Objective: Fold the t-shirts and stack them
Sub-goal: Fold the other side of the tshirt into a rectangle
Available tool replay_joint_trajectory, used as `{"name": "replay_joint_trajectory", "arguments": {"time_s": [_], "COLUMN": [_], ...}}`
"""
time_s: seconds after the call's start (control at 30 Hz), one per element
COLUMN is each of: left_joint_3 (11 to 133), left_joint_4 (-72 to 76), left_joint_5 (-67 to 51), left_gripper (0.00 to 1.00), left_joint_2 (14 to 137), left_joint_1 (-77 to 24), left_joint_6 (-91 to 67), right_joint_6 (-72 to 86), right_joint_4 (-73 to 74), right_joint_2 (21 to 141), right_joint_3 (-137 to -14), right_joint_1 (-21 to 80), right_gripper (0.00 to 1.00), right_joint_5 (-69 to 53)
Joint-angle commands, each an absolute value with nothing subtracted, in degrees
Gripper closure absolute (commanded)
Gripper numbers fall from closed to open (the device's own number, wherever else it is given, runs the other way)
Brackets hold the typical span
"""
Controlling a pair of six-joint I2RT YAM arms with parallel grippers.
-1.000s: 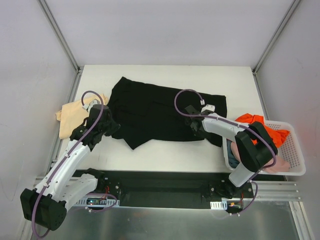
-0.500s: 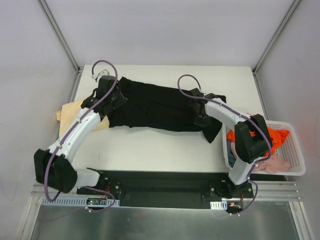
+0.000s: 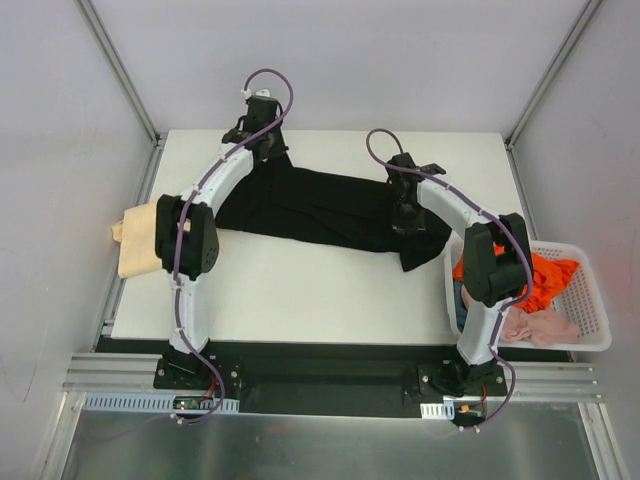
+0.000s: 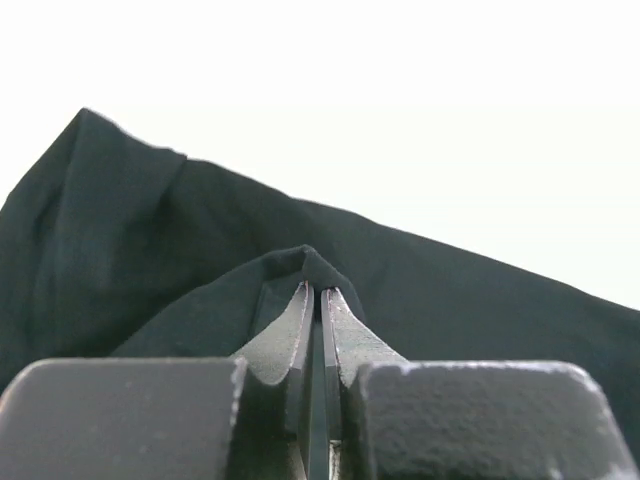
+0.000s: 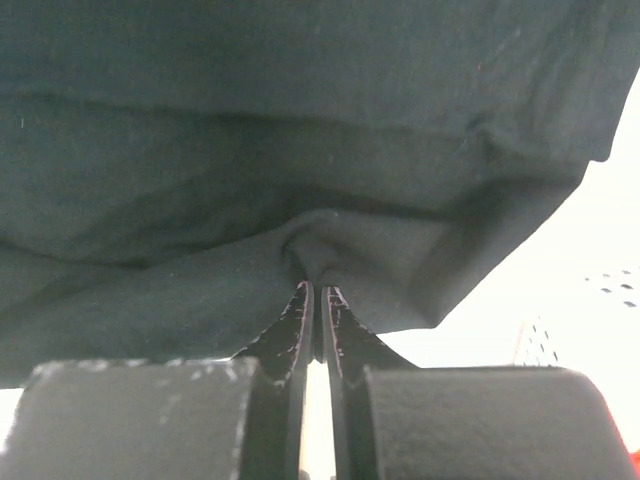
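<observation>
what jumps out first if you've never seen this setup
The big black t-shirt stretched across the middle of the table grabs the eye, pinched at its far left corner by the left end effector and near its right end by the right end effector. Next comes the orange shirt in the white mesh basket at the right edge, and a tan shirt at the left edge.

High overhead view, wrist views hugging shirt (image 3: 330,210)

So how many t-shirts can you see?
5: a black t-shirt spread on the table, a tan t-shirt at the table's left edge, and an orange t-shirt, a pink t-shirt and a blue t-shirt in the white basket. More may be hidden there.
</observation>
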State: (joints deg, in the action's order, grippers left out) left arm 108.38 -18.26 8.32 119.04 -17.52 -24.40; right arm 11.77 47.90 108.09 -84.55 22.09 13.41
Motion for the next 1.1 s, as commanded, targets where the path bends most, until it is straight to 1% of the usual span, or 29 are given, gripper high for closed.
{"name": "replay_joint_trajectory", "arguments": {"time_s": [0.0,0.03,0.07,0.1,0.13,0.17,0.23,0.27,0.3,0.43,0.57,0.67,0.83,0.87,0.97,1.07], "left_joint_3": [119.58,120.84,120.85,119.98,118.67,116.39,113.83,110.69,108.91,98.55,85.82,81.23,80.59,80.86,81.91,82.62], "left_joint_4": [-18.63,-19.33,-20.21,-20.21,-20.21,-20.13,-20.30,-20.22,-20.13,-19.95,-18.02,-15.82,-15.21,-15.21,-15.21,-15.29], "left_joint_5": [8.53,8.61,7.92,7.21,7.03,7.03,7.91,8.61,9.40,9.84,8.53,5.63,0.09,-2.87,-6.23,-5.37], "left_gripper": [0.97,0.80,0.60,0.36,0.08,0.01,0.01,0.01,0.01,0.01,0.01,0.01,0.01,0.01,0.01,0.01], "left_joint_2": [127.60,128.57,128.93,128.50,126.84,125.96,122.63,121.22,119.64,109.46,103.46,102.74,108.52,109.59,113.63,116.71], "left_joint_1": [-17.05,-17.05,-17.05,-17.05,-17.05,-17.05,-17.05,-17.05,-17.05,-17.05,-16.96,-16.35,-13.01,-11.35,-8.45,-6.43], "left_joint_6": [-19.87,-19.78,-20.12,-20.30,-20.74,-20.74,-20.39,-20.56,-20.74,-23.98,-27.50,-29.44,-32.33,-32.78,-34.27,-35.33], "right_joint_6": [9.76,9.32,9.06,8.70,7.92,7.30,5.90,4.41,3.52,1.41,1.32,1.67,3.60,3.78,4.83,5.80], "right_joint_4": [51.33,52.02,52.12,52.38,52.38,52.30,51.68,51.16,50.72,48.17,47.37,47.55,48.43,48.60,49.13,49.22], "right_joint_2": [110.30,110.56,110.74,110.74,110.22,109.87,108.12,107.24,106.44,99.95,96.07,94.75,94.40,94.22,92.55,90.97], "right_joint_3": [-88.41,-89.03,-89.38,-89.56,-89.39,-89.21,-87.81,-87.11,-86.06,-80.52,-74.89,-71.64,-67.59,-66.89,-63.55,-60.83], "right_joint_1": [19.96,19.78,19.69,19.51,19.69,19.60,19.69,19.69,19.95,21.00,23.81,26.71,29.00,29.53,30.06,30.06], "right_gripper": [0.90,0.85,0.79,0.72,0.69,0.68,0.60,0.56,0.51,0.43,0.41,0.41,0.41,0.41,0.41,0.41], "right_joint_5": [10.99,10.81,10.46,10.28,10.11,9.93,9.41,8.71,8.27,6.77,7.73,10.18,13.27,13.71,15.38,15.82]}}
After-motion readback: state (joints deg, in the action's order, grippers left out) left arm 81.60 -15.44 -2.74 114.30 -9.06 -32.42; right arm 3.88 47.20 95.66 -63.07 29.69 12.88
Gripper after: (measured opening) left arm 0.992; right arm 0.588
